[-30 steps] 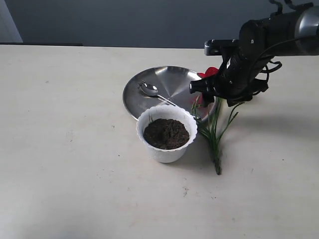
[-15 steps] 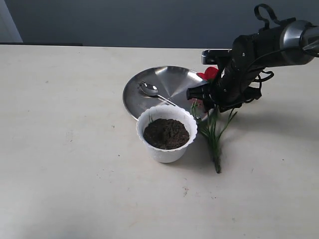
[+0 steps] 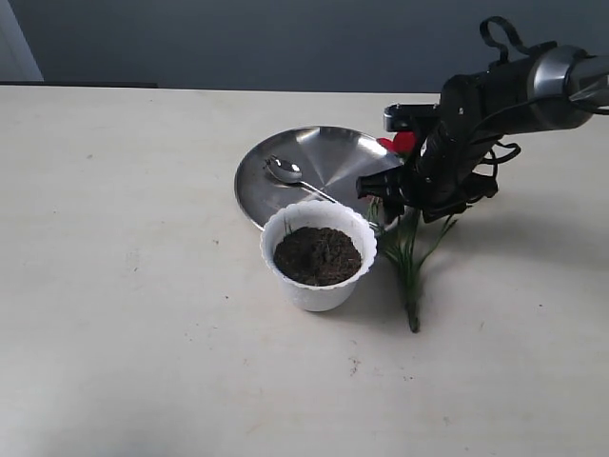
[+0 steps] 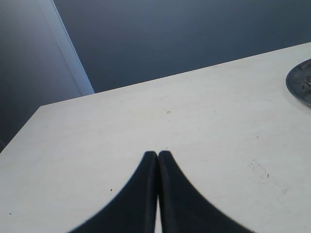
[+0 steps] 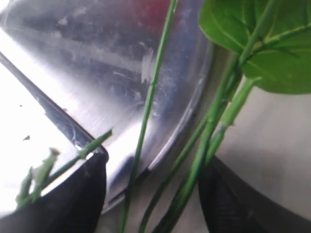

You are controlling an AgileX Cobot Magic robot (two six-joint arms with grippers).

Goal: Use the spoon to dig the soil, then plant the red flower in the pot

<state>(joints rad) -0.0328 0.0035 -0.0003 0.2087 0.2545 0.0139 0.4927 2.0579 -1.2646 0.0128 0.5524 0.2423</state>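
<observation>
The white scalloped pot [image 3: 317,288] stands mid-table, filled with dark soil [image 3: 318,255]. Behind it the silver spoon [image 3: 285,171] lies in the steel plate [image 3: 335,150]. The red flower [image 3: 404,141] lies on the table right of the pot, its green stems [image 3: 409,271] pointing toward the front edge. My right gripper [image 3: 400,195] is down over the stems, open, and the stems [image 5: 209,136] run between its two dark fingers [image 5: 87,194]; my right gripper [image 5: 153,162] is not closed on them. My left gripper [image 4: 158,154] is shut on nothing above bare table, and is out of the exterior view.
The plate's rim [image 5: 189,111] passes just under the right gripper's fingers, and a broad green leaf [image 5: 272,53] hangs close to the camera. An edge of the plate [image 4: 301,82] shows far off in the left wrist view. A dark wall backs the table.
The right arm has come down and slightly left, bringing its open gripper lower around the flower stems. The pot, spoon and plate have not moved.
</observation>
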